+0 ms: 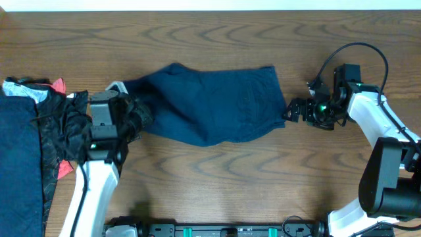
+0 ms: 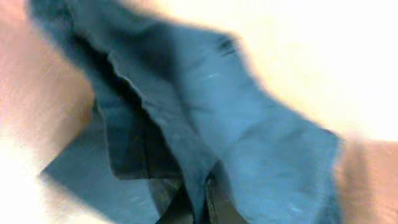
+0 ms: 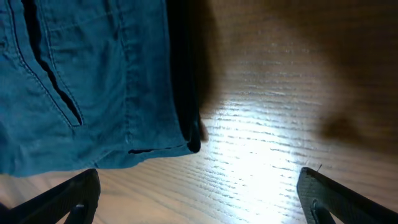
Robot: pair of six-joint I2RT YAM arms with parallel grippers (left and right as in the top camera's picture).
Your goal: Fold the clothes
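Wood-grain counter (image 1: 210, 191) carries the navy garment (image 1: 210, 105), rumpled at its middle, with other clothes (image 1: 26, 145) heaped far left. Soft, limp cloth, probably best pinched at hem corners. At its left edge sits the left hand (image 1: 135, 118), grip unclear; the right hand (image 1: 294, 110) is wide beside its right hem.

1. The garment (image 1: 210, 105) lies mid-worktop (image 1: 217, 184).
2. A heap of clothes (image 1: 33, 145) sits at the worktop's left edge.
3. The left claw (image 1: 135, 117) is at the garment's left end; the right claw (image 1: 293, 110) is just beside its right edge.
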